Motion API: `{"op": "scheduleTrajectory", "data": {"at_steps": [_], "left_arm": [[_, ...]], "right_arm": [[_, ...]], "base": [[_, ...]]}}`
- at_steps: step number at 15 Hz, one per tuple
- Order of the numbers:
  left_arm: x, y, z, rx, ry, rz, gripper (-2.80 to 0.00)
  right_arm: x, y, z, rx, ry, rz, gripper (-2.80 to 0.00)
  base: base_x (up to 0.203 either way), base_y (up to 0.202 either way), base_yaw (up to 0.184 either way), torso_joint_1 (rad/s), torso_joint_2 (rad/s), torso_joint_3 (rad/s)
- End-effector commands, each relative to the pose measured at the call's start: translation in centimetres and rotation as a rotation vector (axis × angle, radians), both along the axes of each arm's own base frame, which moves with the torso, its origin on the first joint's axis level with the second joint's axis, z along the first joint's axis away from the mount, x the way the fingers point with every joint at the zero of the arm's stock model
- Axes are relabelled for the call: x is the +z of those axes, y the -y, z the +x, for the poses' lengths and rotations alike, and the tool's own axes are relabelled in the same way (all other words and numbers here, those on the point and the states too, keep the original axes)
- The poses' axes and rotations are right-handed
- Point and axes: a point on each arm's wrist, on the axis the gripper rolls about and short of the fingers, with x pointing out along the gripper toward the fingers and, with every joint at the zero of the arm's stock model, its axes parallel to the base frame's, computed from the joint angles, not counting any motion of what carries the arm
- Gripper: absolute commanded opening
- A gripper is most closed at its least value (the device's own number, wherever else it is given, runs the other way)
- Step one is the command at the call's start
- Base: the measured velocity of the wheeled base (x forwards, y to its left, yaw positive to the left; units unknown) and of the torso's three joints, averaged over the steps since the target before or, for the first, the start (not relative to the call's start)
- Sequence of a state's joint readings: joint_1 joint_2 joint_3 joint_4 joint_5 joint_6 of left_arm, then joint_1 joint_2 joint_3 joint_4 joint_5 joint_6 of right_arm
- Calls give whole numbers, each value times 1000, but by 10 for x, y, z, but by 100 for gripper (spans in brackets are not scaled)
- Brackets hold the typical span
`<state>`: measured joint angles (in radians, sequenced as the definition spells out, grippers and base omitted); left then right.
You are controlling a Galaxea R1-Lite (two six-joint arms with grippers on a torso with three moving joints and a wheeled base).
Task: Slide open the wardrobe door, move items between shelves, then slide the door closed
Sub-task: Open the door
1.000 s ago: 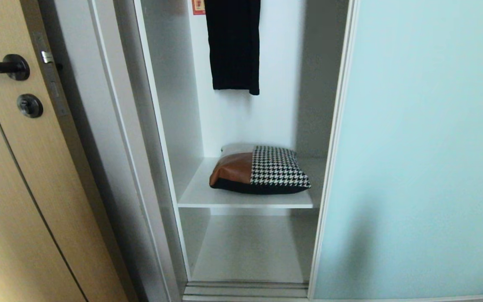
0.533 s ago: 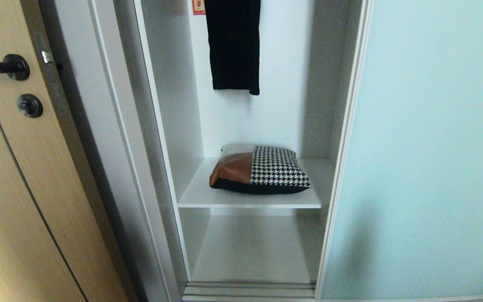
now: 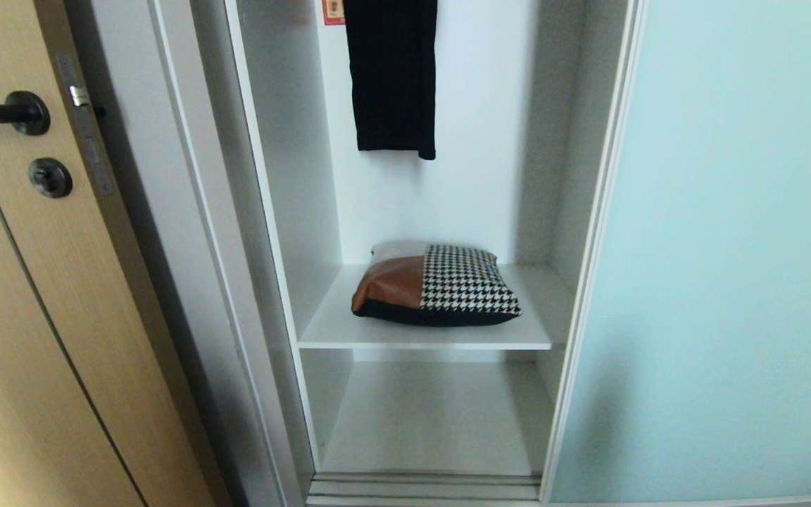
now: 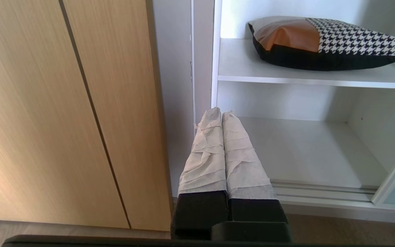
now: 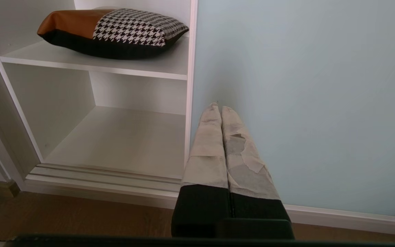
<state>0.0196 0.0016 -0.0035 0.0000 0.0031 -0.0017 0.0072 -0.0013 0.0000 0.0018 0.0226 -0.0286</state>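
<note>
Left gripper [image 4: 221, 113] clenched, tape-wrapped fingers [image 4: 207, 151] pressed together with nothing between them, low before the wardrobe's left edge. To its left, a light wood door [image 4: 63, 113] with a dark vertical groove; in the head view, a dark lever handle [image 3: 8, 113] and a round lock [image 3: 50, 177] on that door. Just beyond the fingertips, the white wardrobe frame post [image 4: 202, 61]. Beyond and to the right, the lower shelf [image 4: 303, 147], bare. Above that, up and right of the gripper, the upper shelf [image 4: 238, 65] bearing the cushion-like bag [image 4: 324, 41]: tan-brown leather on its left part, black-and-white houndstooth on the right, black underside flat on the board, well apart from the fingertips. Higher still, seen from the head camera, a black garment [image 3: 391, 77] hanging against the white back wall, with a small red-and-white sticker [image 3: 333, 10] at its left.

Right gripper [image 5: 218, 109] likewise clenched on nothing, taped fingers together, low in front of the sliding wardrobe door [image 5: 303, 85], tips close to the frosted pale blue-green glass; contact cannot be told. Silver-white door frame edge [image 5: 190, 85] just left of this gripper, wardrobe opening farther left. Sliding door pushed to the right, covering the right part of the wardrobe; floor track [image 5: 108, 173] exposed along the open part. Wood floor [image 5: 81, 216] beneath.
</note>
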Motion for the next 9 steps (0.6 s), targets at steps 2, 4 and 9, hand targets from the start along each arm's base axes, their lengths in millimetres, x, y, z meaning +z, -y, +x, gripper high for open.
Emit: {"op": "scheduleTrajectory", "data": {"at_steps": [2, 4, 9], "left_arm": [[-1, 0, 0, 0, -5, 0, -280], [-1, 0, 0, 1, -5, 0, -280], [-1, 0, 0, 0, -5, 0, -280]], "right_arm": [[0, 0, 0, 1, 1, -1, -280], [0, 0, 0, 1, 1, -1, -280], [0, 0, 0, 1, 2, -1, -280]], "base": [[0, 0, 0, 0, 0, 0], [0, 0, 0, 0, 0, 0], [0, 0, 0, 0, 0, 0]]}}
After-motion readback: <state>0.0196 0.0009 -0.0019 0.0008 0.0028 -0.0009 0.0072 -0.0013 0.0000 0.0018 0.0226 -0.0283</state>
